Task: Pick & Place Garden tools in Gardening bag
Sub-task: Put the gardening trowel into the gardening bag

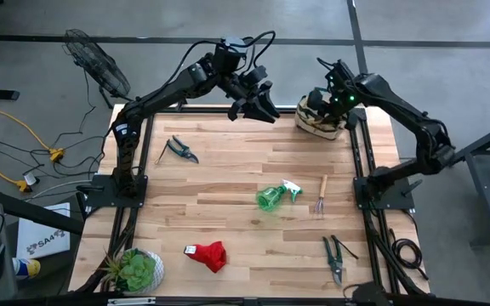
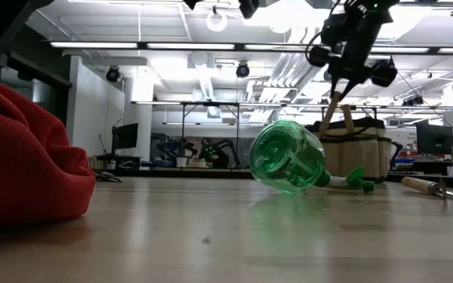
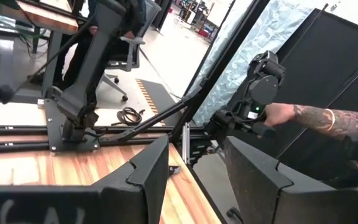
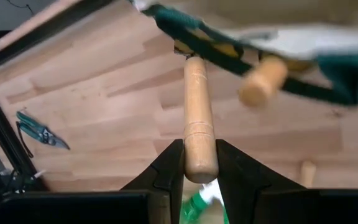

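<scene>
On a wooden table [image 1: 228, 170], the gardening bag [image 1: 320, 119] sits at the far right corner so the right gripper [image 4: 199, 163], fingers clamped on a wooden-handled tool [image 4: 196, 118], can lower it in, while the left gripper [image 1: 258, 102] waits nearby, fingers apart.

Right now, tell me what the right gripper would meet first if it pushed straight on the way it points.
Probably the round tan canvas bag with green trim: the right gripper holds a wooden tool handle pointing into it, though depth is unclear.
</scene>
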{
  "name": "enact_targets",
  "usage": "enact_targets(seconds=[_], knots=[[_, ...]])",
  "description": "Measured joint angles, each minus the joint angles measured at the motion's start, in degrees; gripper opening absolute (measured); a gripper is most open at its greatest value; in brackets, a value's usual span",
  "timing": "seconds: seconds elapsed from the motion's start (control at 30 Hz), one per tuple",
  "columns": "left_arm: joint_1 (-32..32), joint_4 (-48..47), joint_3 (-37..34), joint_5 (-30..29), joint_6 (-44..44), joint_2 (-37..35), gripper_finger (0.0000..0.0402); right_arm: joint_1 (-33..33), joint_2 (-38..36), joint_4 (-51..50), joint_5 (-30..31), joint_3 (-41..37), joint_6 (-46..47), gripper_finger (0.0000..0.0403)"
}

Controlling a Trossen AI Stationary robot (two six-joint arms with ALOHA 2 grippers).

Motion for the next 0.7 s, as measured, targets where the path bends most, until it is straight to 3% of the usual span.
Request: enact_targets(seconds=[0.27,0.7], knots=[[0.0,-2.27,0.0,0.82,0.26,0.0,0.0154,-0.8,2.6,8.95,1.17,0.0,-1.63,0.0074],[-0.01,-2.73,0.0,0.72,0.48,0.0,0.0154,0.79,2.86,9.63,3.45,0.0,-3.62,0.009]])
